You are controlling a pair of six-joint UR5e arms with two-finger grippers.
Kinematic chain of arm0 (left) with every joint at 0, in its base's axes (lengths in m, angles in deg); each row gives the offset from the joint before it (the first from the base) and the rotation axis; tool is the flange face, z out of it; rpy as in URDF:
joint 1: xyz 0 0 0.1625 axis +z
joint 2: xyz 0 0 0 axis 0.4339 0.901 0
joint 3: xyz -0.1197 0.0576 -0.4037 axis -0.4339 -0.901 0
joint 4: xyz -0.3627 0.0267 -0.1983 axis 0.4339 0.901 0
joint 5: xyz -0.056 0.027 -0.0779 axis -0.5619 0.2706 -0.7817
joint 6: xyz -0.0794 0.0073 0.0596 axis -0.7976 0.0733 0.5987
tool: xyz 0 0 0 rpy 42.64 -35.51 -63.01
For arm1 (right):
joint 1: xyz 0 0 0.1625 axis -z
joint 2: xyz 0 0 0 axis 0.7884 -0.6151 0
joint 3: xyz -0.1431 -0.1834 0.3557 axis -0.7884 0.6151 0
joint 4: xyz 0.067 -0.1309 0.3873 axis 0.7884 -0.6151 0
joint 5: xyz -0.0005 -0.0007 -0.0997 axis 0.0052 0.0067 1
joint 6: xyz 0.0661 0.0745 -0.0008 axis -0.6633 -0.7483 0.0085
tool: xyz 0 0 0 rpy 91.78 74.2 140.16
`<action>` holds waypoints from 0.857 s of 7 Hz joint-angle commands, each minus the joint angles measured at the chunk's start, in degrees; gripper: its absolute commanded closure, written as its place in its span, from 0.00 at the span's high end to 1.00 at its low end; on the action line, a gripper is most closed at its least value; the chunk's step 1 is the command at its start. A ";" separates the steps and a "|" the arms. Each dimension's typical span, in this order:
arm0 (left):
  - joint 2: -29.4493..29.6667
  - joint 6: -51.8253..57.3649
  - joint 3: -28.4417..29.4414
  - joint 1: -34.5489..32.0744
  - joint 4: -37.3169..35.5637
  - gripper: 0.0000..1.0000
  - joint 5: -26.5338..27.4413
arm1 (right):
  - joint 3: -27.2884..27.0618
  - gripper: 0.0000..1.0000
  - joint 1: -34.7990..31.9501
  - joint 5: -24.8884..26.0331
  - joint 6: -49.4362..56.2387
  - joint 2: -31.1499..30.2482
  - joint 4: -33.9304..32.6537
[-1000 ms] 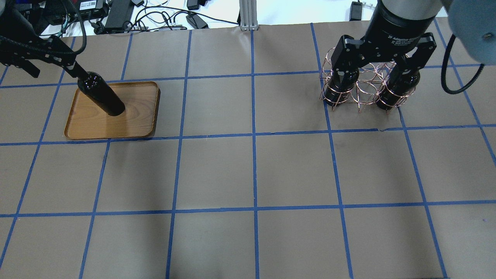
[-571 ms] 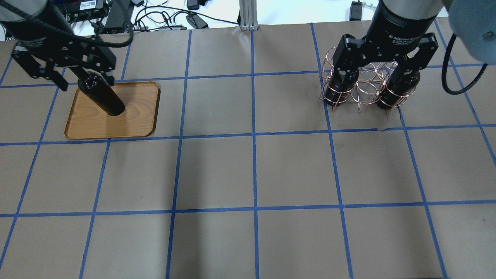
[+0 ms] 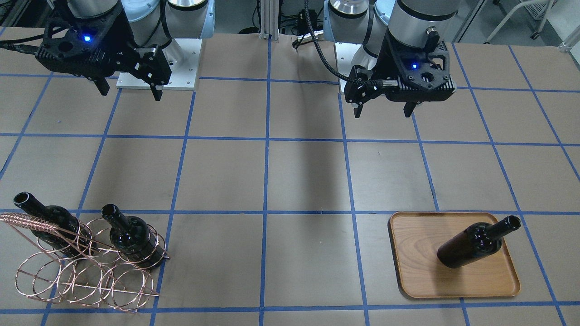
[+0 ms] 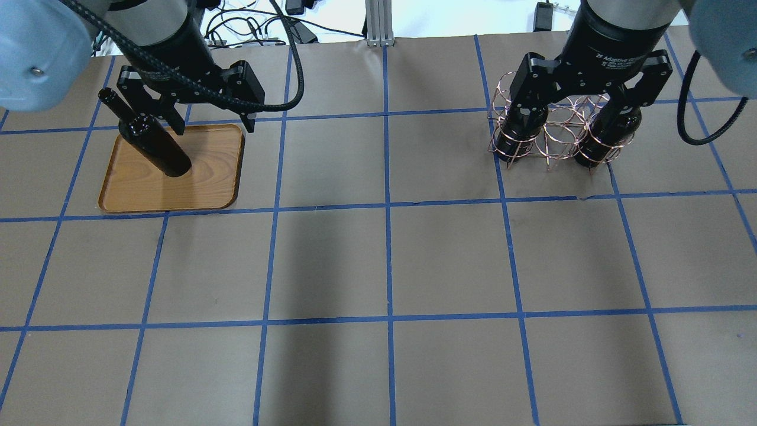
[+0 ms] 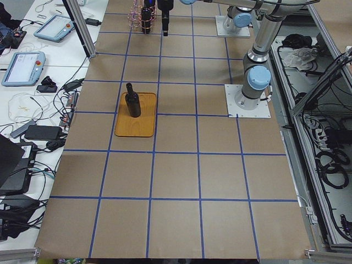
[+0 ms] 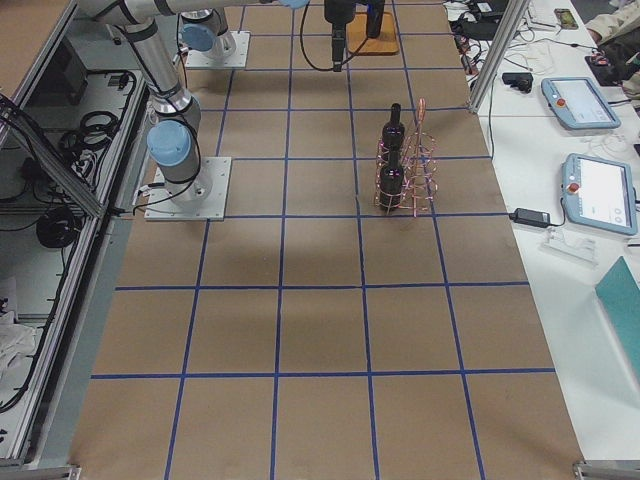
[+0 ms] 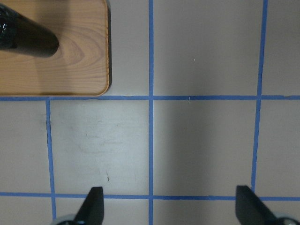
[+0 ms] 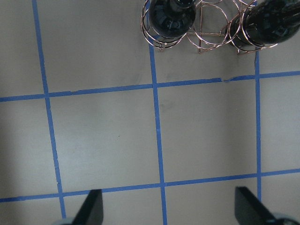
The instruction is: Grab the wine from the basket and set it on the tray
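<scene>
The wine [image 3: 476, 244] stands upright about mid-tray, its neck free, and the tray's [image 3: 417, 267] low rim shows bare wood on every side of the bottle's base. Seen from over the robot's shoulders, the tray lies far left on the table [image 4: 384, 266], its near edge just beside a blue tape line and its right edge short of the next one.

The left gripper [image 3: 383, 110] hangs high, on the robot's side of the tray and well apart from the bottle, its fingers spread wide with nothing between them. Its wrist camera looks down on bare paper, with only the tray's corner and the bottle's base at the top left.

The basket [image 3: 86, 271] sits far right, and two more bottles [image 3: 52, 224] [image 3: 133, 237] stand in the rings on the robot's side of its twisted handle, one ring's gap between them. The right gripper [image 3: 130, 92] hovers high on the robot's side of the basket, equally wide open and holding nothing (both pairs of fingertips show as dark tabs at the bottom of the wrist views).

Between tray and basket the middle and near squares give broad open room.

The surface is brown paper, gridded in blue tape, slightly wrinkled near the basket. Beyond the far edge lie cables [image 4: 248, 29], and an aluminium post [image 4: 375, 23] rises at the centre.
</scene>
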 commanded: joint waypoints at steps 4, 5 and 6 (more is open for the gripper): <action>0.28 0.47 0.52 0.52 -3.60 1.00 -0.48 | -0.09 1.00 -0.07 0.03 0.09 -0.11 -0.02; 0.19 0.47 0.25 0.43 -3.60 1.00 -0.31 | -0.09 1.00 -0.07 0.38 0.09 -0.11 0.16; -0.16 0.47 0.16 0.43 -3.51 1.00 -0.04 | 0.00 1.00 -0.07 1.78 0.09 -0.20 -0.10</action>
